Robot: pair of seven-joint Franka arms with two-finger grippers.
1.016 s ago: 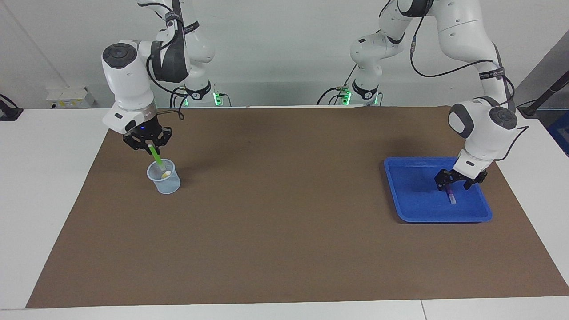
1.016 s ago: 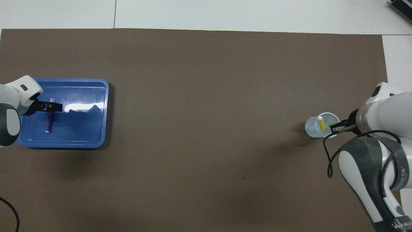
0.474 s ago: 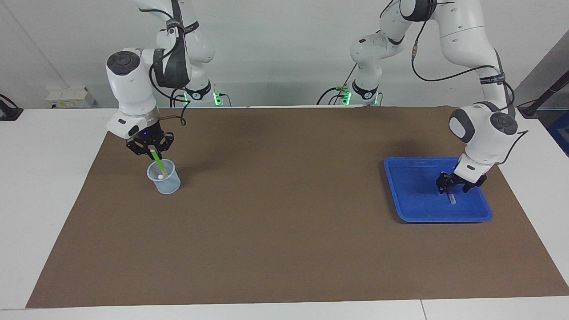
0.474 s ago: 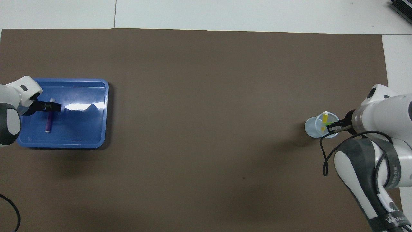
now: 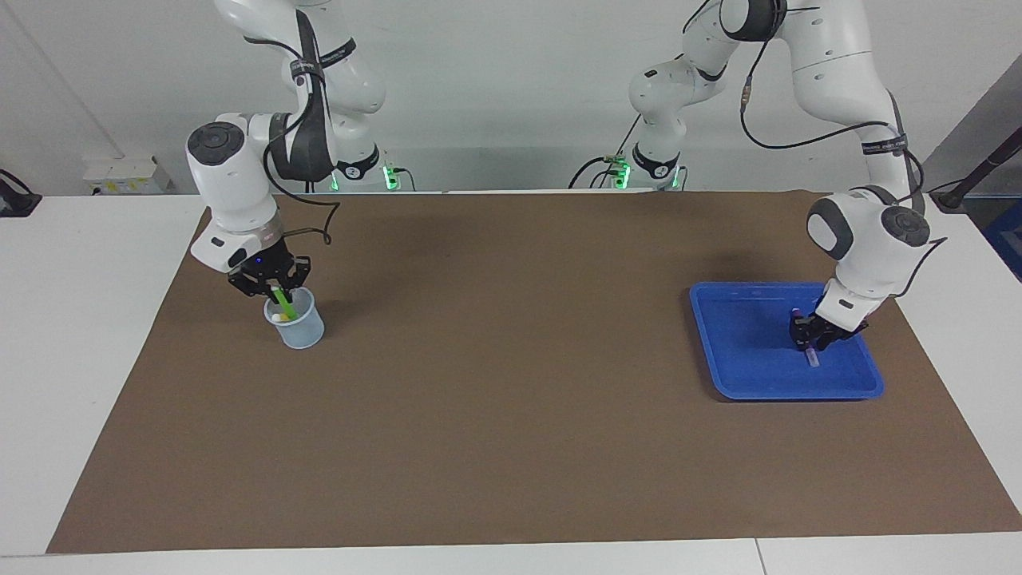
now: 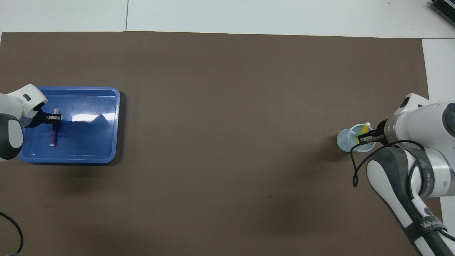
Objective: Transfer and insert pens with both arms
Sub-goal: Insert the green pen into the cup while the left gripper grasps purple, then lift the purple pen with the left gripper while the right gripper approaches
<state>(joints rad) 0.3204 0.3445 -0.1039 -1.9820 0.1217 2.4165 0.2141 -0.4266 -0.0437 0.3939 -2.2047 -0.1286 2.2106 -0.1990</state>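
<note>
While the left gripper (image 5: 811,342) stands low inside the blue tray (image 5: 738,375), its jaws are closing on the dark purple pen (image 5: 809,352), which lies flat on the tray floor with its pale cap end pointing away from the robots. This tray rests on the brown mat (image 5: 511,415) near the mat's edge at the left arm's end of the table, about midway between the mat's two long edges.

At the right arm's end of the mat stands a small clear cup (image 5: 299,327), also close to the mat's short edge. The right gripper (image 5: 272,286) hangs just over the cup's rim. The bright green pen (image 5: 282,302) leans tilted in the cup, its upper end between the gripper's fingers; the jaws still grasp it. The yellow pen (image 6: 362,130) is in the same cup, leaning against the rim, its pale cap over the edge.
</note>
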